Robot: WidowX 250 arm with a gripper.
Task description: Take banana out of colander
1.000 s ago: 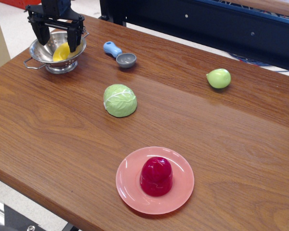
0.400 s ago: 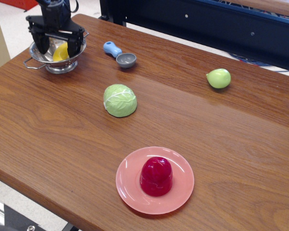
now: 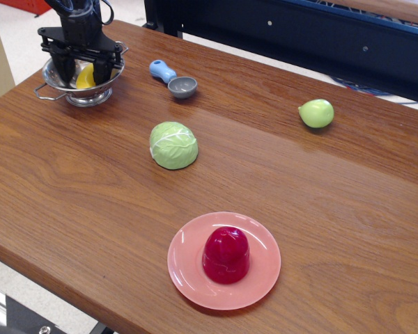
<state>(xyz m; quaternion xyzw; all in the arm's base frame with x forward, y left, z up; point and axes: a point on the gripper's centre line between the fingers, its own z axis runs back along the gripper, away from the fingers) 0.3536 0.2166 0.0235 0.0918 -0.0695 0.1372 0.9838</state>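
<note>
The shiny steel colander [image 3: 61,87] stands at the table's far left corner. The small yellow banana [image 3: 86,77] lies inside it, partly hidden by my fingers. My black gripper [image 3: 83,72] has come down into the bowl from above. Its jaws stand open, one finger on each side of the banana. I cannot tell whether the fingers touch it.
A grey scoop with a blue handle [image 3: 174,78] lies right of the colander. A green cabbage [image 3: 173,145] sits mid-table, a light-green pear-like fruit [image 3: 316,113] at the right, and a pink plate [image 3: 259,278] with a dark red dome [image 3: 226,254] near the front edge.
My gripper has come down into the colander, so its open fingers now sit lower around the banana. Nothing else has moved.
</note>
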